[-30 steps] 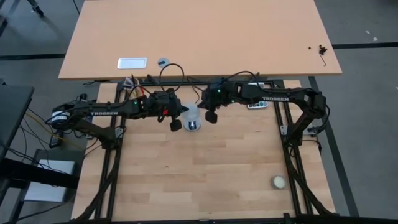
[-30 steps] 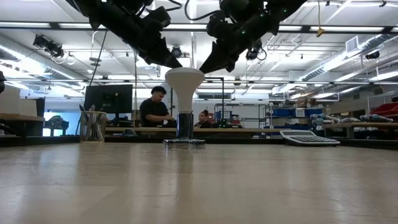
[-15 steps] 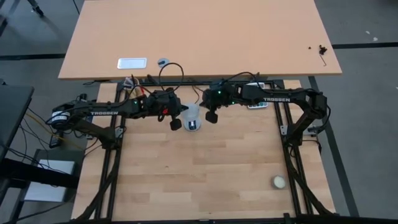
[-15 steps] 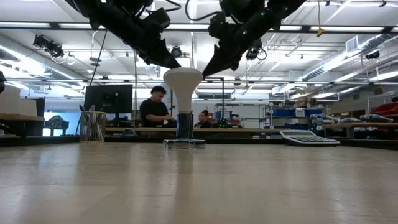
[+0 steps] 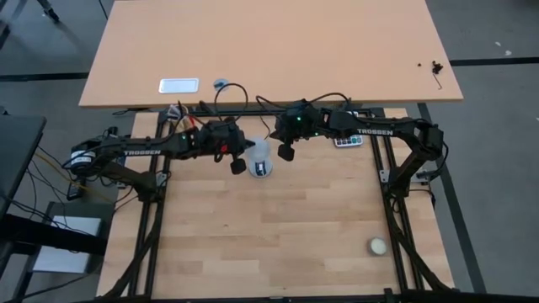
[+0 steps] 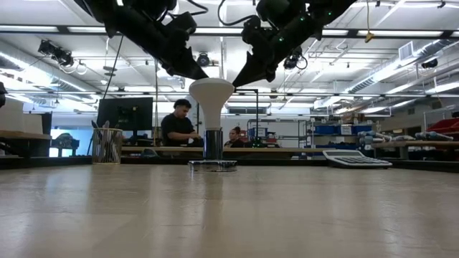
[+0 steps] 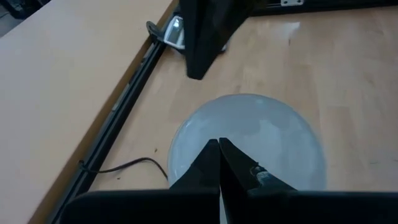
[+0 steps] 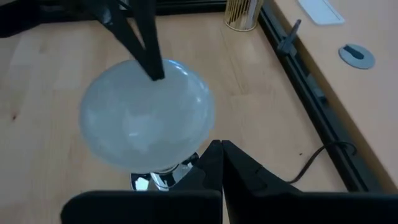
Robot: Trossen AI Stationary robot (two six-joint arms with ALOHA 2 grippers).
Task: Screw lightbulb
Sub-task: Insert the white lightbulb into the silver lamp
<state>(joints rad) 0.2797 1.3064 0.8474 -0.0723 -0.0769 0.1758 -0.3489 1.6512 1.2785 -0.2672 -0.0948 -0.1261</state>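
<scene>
The lightbulb (image 6: pixel 211 97) stands upright in the socket (image 6: pixel 212 163).

High view: white lettering "TROSSEN" on the left arm (image 5: pixel 139 153) and on the right arm (image 5: pixel 374 132); no other legible text.

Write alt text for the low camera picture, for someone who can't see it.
A white lightbulb stands upright in a socket on a wooden table, dome up. The left gripper and right gripper reach down from above to either side of the dome, fingers shut. Behind, a workshop with people seated at a bench.
</scene>
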